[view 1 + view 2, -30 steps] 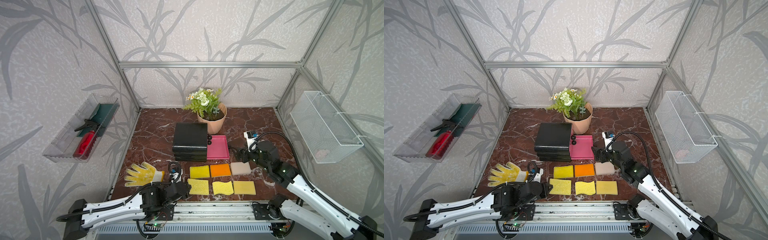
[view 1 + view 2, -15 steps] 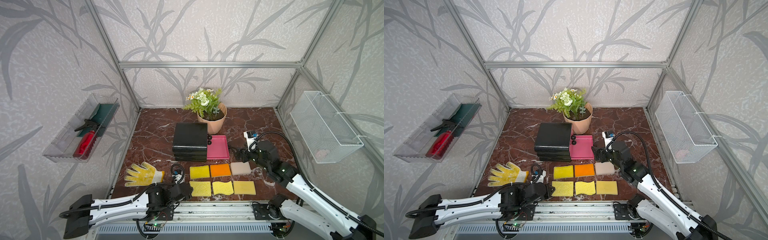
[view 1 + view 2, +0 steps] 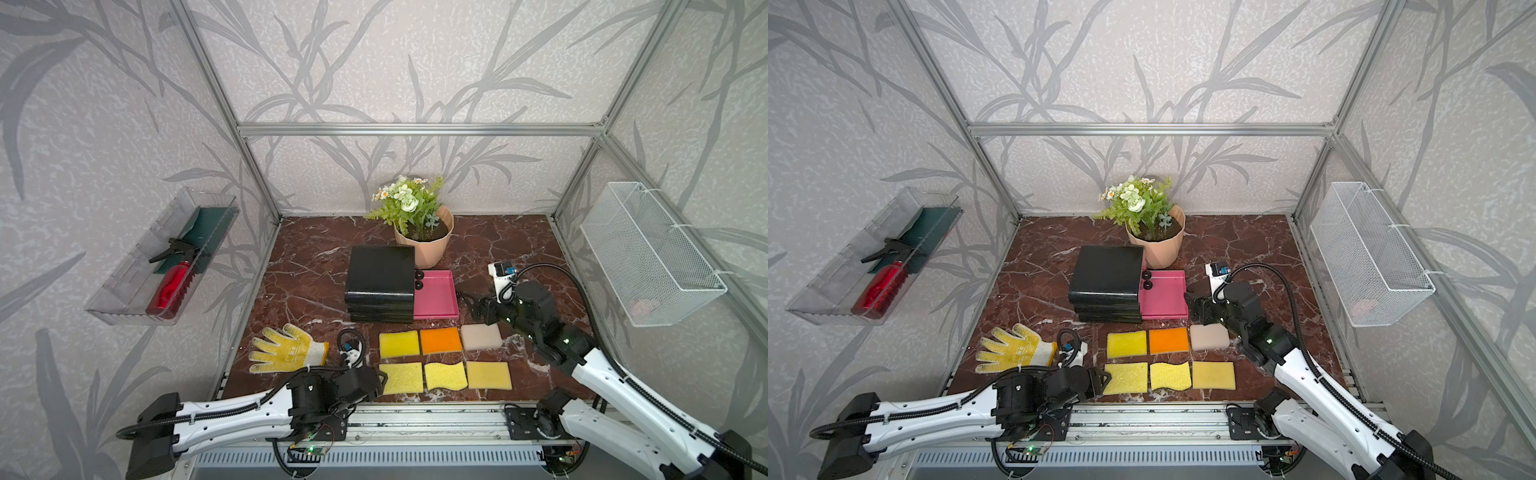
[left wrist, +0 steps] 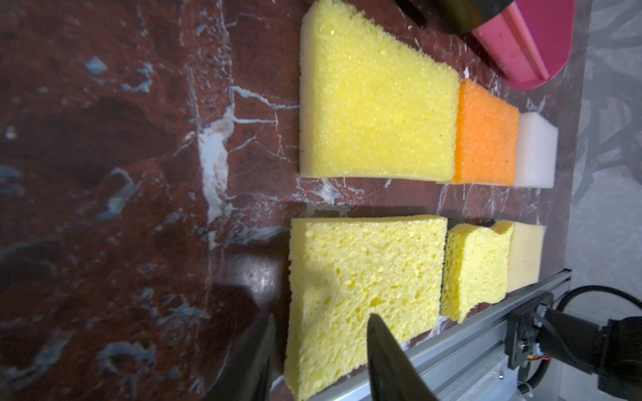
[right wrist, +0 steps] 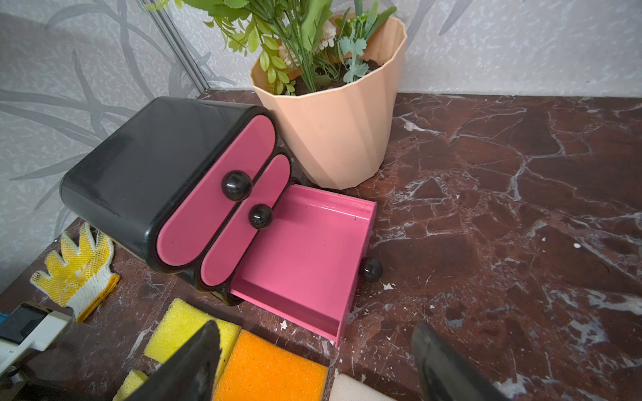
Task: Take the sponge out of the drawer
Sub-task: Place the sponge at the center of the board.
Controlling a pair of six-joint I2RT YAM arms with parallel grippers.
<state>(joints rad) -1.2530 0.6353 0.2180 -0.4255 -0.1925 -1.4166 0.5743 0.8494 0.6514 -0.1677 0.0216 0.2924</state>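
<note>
Pale-yellow, coarse-pored sponge (image 4: 364, 277) lies flat on the red-brown marble tabletop (image 4: 104, 139), right at the tips of the left gripper (image 4: 321, 323). A second ago that gripper was shut at this sponge's corner; now its jaws have parted. One finger stands beside the sponge's edge and the other finger (image 4: 385, 354) is over its top face. Neither seems to press on it, so I read this as a release.

Further out from the left gripper, the same row holds a wavy-edged yellow sponge (image 4: 476, 267) and a cream foam pad (image 4: 524, 257). A second row alongside holds a bright yellow sponge (image 4: 375, 114), an orange sponge (image 4: 486, 135) and a white foam block (image 4: 535, 152).

The right gripper (image 5: 317, 328) has not moved and hangs with its jaws wide apart and nothing between them. Directly ahead of it is the pulled-out pink plastic drawer (image 5: 305, 257), the lowest drawer of the glossy black cabinet (image 5: 139, 166). Its floor is bare.

With the drawer empty and the sponge let go on the table, the removal looks done. What seems left is for the left arm to back away without dragging the corner of the soft sponge out of line.
</note>
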